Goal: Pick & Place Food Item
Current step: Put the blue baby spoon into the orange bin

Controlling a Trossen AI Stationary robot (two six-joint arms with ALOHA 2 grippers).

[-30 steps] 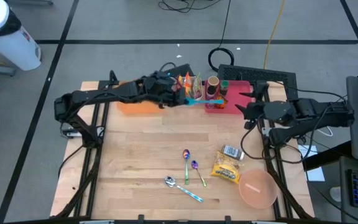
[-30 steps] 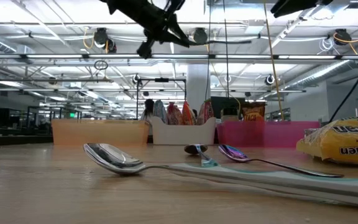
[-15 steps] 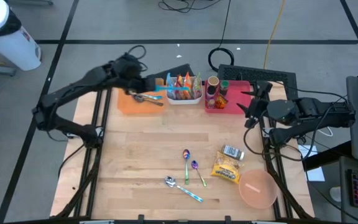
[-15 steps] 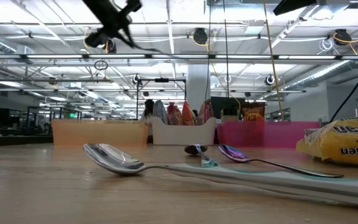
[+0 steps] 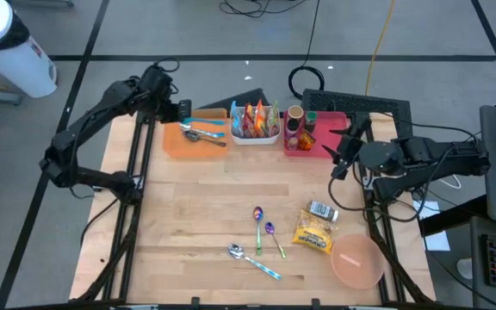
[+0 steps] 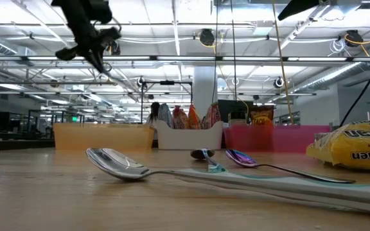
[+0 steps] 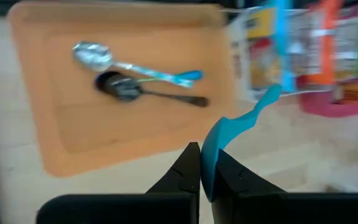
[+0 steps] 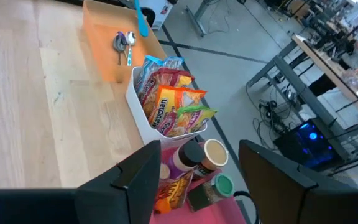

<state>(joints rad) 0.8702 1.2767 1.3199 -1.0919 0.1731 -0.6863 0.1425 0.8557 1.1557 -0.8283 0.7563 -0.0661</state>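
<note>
While gripped, blue spoon (image 7: pixel 229 134) curves

Spoons (image 5: pixel 203 134) in tray (image 5: pixel 172 146)

Even overhead light is washing the worktop (image 5: pixel 196 215) in the high view, and the arms are casting only faint, soft shadows on the pale wood. In the low view, ceiling lamps (image 6: pixel 205 37) are glaring against the rafters, while the nearest spoon (image 6: pixel 117 162) is catching bright reflections in its bowl and the foreground wood is lying out of focus. The left wrist view is smearing badly: the orange tray (image 7: pixel 123 93) and the snack packets (image 7: pixel 303 56) are blurring sideways. The right wrist view is staying sharper, with daylight-bright floor beyond.
</note>
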